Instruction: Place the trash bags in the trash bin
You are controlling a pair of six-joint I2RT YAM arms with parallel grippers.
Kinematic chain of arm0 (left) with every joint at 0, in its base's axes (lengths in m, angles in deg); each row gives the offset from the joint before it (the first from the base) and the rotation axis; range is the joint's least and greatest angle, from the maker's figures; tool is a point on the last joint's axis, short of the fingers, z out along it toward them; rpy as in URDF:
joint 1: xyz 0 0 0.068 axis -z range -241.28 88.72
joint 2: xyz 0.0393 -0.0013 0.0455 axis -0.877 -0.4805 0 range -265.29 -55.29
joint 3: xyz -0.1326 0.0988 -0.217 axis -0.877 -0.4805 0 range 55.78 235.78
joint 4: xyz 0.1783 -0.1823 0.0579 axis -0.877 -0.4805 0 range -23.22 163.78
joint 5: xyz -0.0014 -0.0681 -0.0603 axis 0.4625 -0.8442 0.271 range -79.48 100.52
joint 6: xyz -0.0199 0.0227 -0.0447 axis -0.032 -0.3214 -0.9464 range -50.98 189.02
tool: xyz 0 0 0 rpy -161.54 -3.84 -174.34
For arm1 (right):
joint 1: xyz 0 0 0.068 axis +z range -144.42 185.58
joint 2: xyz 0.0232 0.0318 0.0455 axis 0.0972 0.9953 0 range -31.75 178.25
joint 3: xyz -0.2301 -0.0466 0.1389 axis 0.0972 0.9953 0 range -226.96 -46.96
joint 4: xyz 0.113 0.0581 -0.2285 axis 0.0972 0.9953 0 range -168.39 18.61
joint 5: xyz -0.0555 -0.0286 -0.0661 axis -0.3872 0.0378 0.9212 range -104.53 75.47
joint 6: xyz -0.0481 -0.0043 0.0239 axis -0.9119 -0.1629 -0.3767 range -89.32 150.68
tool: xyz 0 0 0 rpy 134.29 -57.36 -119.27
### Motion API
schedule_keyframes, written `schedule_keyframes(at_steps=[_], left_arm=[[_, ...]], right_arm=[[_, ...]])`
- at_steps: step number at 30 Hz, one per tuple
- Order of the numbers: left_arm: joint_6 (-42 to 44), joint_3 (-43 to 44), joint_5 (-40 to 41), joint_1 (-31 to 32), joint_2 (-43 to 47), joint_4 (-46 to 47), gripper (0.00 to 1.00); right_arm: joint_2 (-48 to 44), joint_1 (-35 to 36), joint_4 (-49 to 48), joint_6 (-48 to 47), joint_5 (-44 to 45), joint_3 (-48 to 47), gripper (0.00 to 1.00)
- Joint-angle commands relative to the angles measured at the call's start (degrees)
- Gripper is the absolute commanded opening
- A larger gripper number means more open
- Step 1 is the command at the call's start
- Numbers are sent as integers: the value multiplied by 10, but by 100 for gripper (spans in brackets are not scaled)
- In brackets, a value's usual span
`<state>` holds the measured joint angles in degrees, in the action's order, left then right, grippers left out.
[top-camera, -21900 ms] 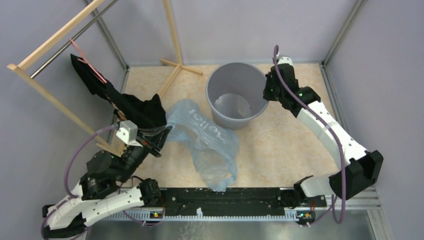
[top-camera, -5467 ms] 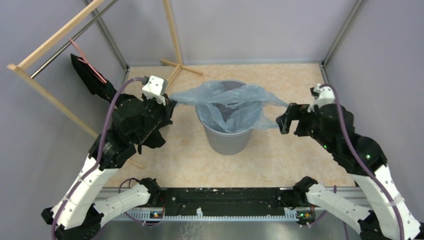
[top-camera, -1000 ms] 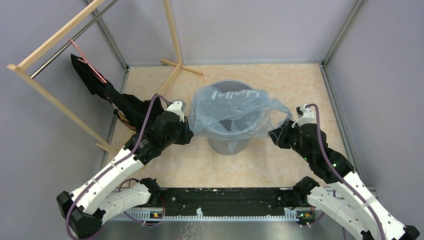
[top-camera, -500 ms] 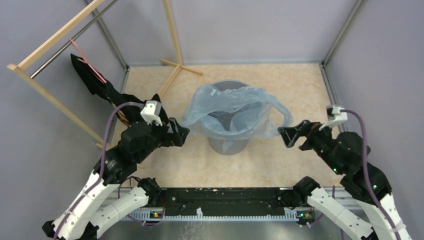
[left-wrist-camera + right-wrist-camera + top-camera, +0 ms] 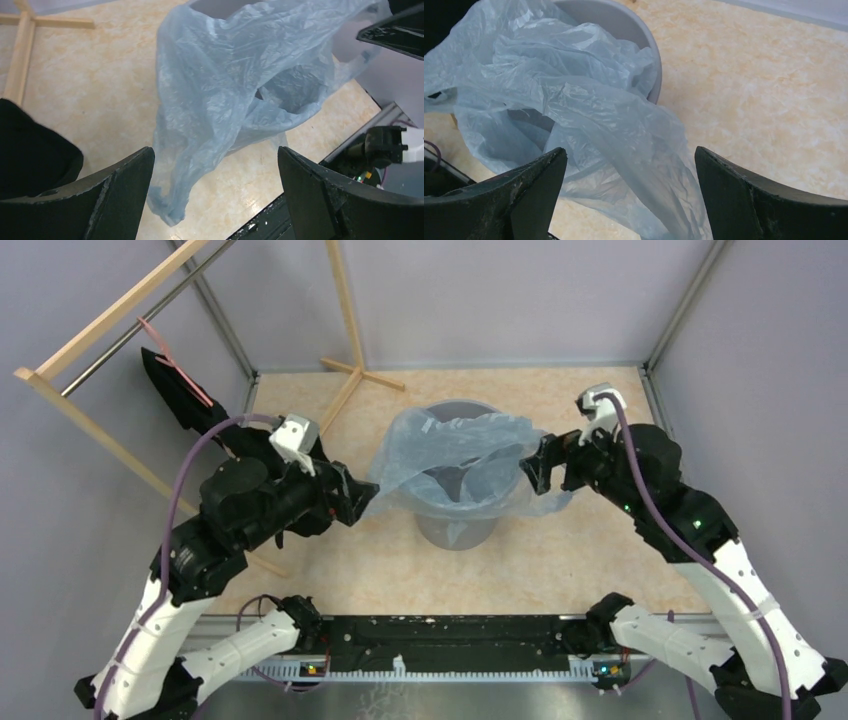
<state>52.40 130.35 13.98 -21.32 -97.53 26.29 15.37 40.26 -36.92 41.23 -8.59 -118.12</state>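
The trash bag is thin pale-blue plastic film, translucent, crinkled and softly glossy (its creases catch the light). The trash bin is smooth grey plastic with a matt finish. The table has a marbled beige surface with a slight sheen. On the left, the rack is bare pale wood, and the cloth hanging there is matt black fabric.

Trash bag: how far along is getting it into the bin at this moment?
Mostly done: the trash bag is draped over the trash bin, its middle sagging inside. In hand: nothing; the left gripper and right gripper are open beside it. Left: loose film hanging outside both sides probably needs tucking in.
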Motion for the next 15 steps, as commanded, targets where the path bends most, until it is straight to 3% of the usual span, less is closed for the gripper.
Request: schedule_keyframes(at_steps=[1,8,11,15], left_arm=[[54,26,-89,-2,-65,7,99],[95,90,-39,-2,-155,-15,99],[96,93,-41,-2,-173,-22,99],[88,63,-56,-1,-177,-21,99]], right_arm=[[19,-3,-49,-66,-49,-15,99],[81,-3,-37,-75,30,-59,98],[108,-3,-23,-66,53,-85,91],[118,-4,-51,-48,14,-88,77]])
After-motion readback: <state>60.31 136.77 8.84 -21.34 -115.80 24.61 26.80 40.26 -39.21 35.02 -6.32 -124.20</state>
